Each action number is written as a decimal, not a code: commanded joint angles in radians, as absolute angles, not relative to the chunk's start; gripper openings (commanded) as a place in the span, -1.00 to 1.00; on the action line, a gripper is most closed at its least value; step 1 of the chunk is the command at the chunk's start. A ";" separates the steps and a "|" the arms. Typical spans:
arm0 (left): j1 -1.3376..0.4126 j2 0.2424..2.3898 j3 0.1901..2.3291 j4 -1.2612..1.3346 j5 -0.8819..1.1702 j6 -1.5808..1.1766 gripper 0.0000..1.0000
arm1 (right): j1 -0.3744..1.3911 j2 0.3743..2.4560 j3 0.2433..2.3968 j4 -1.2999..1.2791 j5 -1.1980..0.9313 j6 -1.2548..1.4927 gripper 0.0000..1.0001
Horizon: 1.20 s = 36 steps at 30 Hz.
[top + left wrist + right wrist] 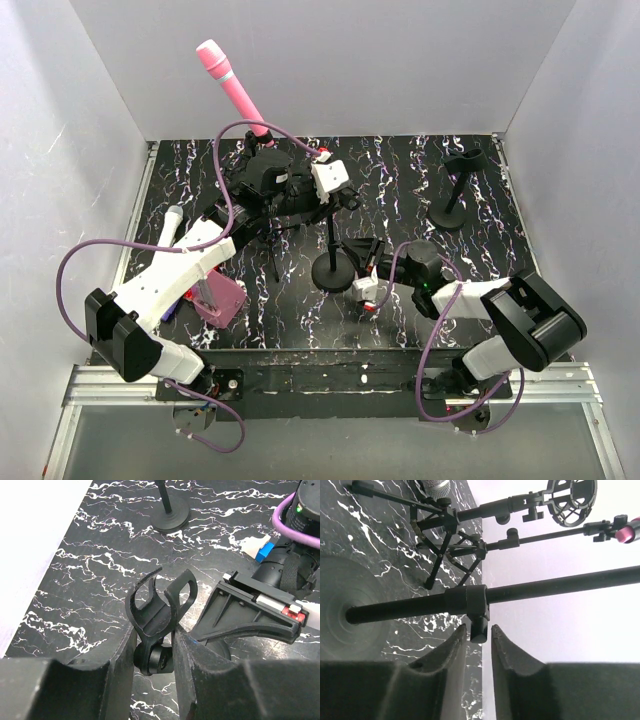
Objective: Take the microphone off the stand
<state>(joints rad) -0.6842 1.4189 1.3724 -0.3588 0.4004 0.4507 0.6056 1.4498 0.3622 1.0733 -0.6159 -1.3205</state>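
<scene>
A pink microphone [228,80] sits in the clip of a tripod boom stand [272,235] at the back left; its tip shows in the right wrist view [630,532]. In front stands a round-base stand [335,272] whose black clip [160,605] holds nothing. My left gripper [156,640] is shut on that clip's pivot joint at the top of the pole [340,198]. My right gripper [479,627] is low on the same pole [540,587], jaws narrowly open around the collar knob [479,624] with slim gaps either side.
A second round-base stand [455,190] with a bare clip stands at the back right. A grey-headed microphone [170,222] and a pink box [218,300] lie at the left beside my left arm. A shock mount [570,500] hangs on another boom. White walls enclose the table.
</scene>
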 commanded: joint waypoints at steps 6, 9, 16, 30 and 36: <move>-0.675 1.391 1.402 -0.327 0.370 0.460 -1.00 | 0.585 1.148 0.492 0.410 -0.589 -1.195 0.52; -0.676 1.391 1.401 -0.324 0.371 0.459 -1.00 | 0.555 1.077 0.618 0.084 -0.628 -0.998 0.54; -0.675 1.396 1.388 -0.290 0.370 0.446 -1.00 | 0.483 1.351 1.048 -0.476 -0.716 -0.430 0.40; -0.675 1.393 1.401 -0.321 0.380 0.457 -1.00 | 0.405 1.747 1.378 -0.545 -1.062 0.043 0.49; -0.676 1.391 1.404 -0.327 0.379 0.459 -1.00 | 0.405 1.796 1.365 -0.492 -1.048 0.117 0.35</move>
<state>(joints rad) -0.6796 1.4193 1.3724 -0.3489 0.3878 0.4374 0.4030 1.7706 1.3357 -0.5411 -1.0286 0.0273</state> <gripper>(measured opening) 0.280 0.710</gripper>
